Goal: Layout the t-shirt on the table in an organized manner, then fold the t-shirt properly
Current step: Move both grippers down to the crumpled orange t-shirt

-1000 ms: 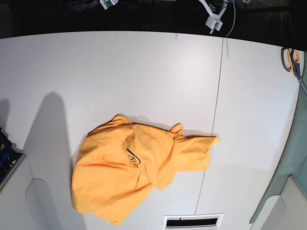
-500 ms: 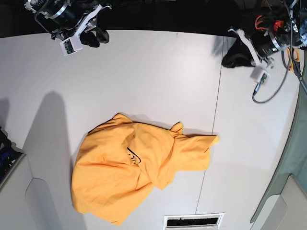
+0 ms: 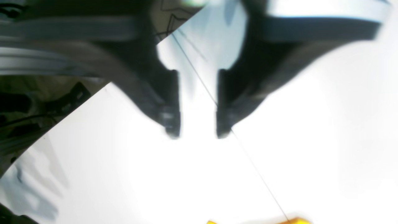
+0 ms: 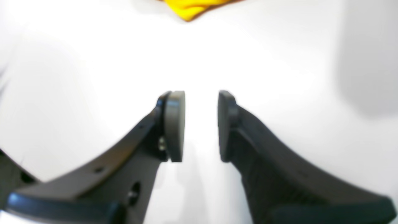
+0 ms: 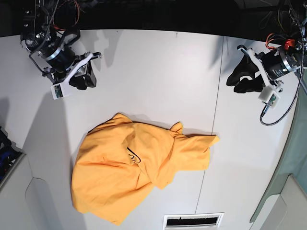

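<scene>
The t-shirt (image 5: 139, 167) lies crumpled mid-worktop (image 5: 158, 67), well apart from the left end effector (image 5: 242, 79) and right end effector (image 5: 82, 79), both spread and empty; judging by this, laying-out has not begun, and each must reach a hem.

We see both arms reaching in from the far edge, wrists angled down. The left gripper (image 5: 242, 79) hangs at the base view's right side, jaws parted with a clear gap in its wrist view (blurred there). The right gripper (image 5: 82, 79) sits at the opposite side, its two dark fingers (image 4: 174, 124) apart, nothing between them.
</scene>
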